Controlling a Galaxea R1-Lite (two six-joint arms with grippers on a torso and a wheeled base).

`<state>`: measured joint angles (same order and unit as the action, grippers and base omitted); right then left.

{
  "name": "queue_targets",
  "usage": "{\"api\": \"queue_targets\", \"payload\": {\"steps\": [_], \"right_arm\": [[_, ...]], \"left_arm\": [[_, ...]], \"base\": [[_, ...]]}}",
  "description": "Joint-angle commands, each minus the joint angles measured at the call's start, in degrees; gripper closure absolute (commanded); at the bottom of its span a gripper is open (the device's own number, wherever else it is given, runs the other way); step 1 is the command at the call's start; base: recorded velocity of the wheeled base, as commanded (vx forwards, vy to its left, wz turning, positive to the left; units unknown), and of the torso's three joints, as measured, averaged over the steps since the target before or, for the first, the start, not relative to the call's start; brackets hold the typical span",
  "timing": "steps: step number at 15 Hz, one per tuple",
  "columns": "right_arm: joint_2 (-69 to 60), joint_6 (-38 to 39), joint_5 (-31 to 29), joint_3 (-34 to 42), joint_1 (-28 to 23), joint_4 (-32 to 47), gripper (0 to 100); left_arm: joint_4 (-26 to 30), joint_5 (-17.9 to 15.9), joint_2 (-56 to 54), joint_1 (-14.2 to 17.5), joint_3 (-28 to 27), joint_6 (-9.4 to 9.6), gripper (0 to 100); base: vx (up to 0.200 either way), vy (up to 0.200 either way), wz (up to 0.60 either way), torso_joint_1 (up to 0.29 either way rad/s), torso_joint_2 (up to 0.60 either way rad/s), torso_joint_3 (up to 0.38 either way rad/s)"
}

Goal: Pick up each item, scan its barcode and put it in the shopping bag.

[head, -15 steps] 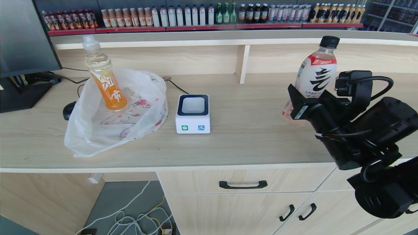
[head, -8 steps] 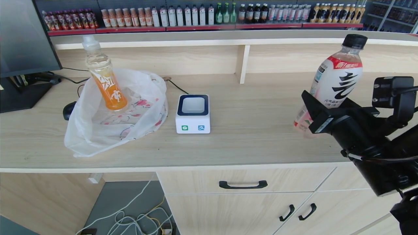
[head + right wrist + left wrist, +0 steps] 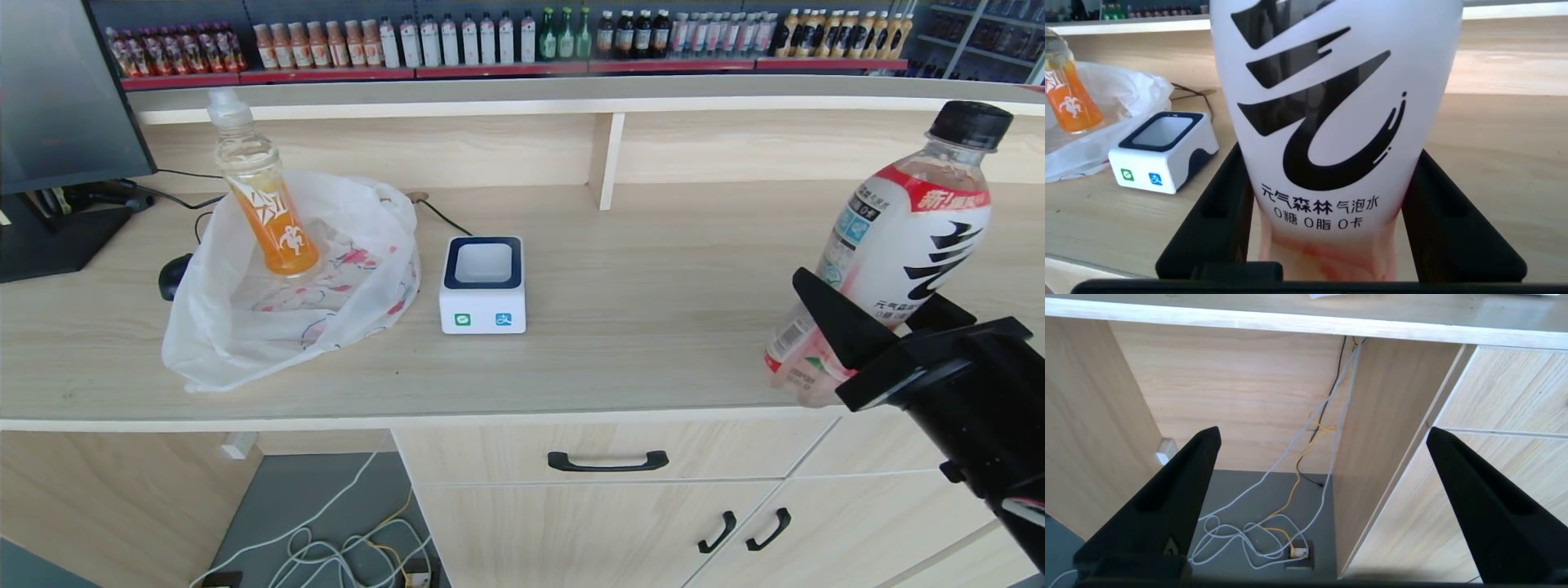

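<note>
The right gripper (image 3: 873, 320) is clamped on the white-labelled bottle (image 3: 914, 229), one finger on each side of its lower body. Within the last 1 second the pair has slid further right in the head view. It now looms larger, with the bottle off the counter (image 3: 653, 327) and leaning right.

So the pick-up looks done. The scan is not, since this path runs away from the scanner (image 3: 482, 282) at frame centre. The orange bottle (image 3: 261, 196) already stands in the shopping bag (image 3: 286, 335) at left.

The left gripper (image 3: 1323, 437) hangs below the counter, fingers wide apart, holding nothing.

The fingers hide part of the white-labelled bottle's lower body. A strip on the label's left edge may be the barcode, but it is too small to tell. The right arm is cut off at the lower right corner.
</note>
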<state>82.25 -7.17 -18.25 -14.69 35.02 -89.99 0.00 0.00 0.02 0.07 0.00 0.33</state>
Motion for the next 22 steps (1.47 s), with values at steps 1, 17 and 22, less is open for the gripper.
{"api": "queue_targets", "payload": {"steps": [1, 17, 22], "right_arm": [[-2.18, 0.22, 0.06, 2.38, 3.47, -0.01, 100], [4.41, 12.18, 16.4, -8.78, 14.72, -0.01, 100], [5.03, 15.96, 19.39, -10.53, 13.76, -0.01, 100]], "left_arm": [[0.0, 0.0, -0.02, 0.01, 0.0, 0.02, 0], [0.0, 0.0, -0.02, 0.01, 0.0, 0.02, 0], [0.0, 0.0, -0.02, 0.01, 0.0, 0.02, 0]], "base": [[0.0, 0.0, 0.0, 0.0, 0.0, 0.0], [0.0, 0.0, 0.0, 0.0, 0.0, 0.0], [0.0, 0.0, 0.0, 0.0, 0.0, 0.0]]}}
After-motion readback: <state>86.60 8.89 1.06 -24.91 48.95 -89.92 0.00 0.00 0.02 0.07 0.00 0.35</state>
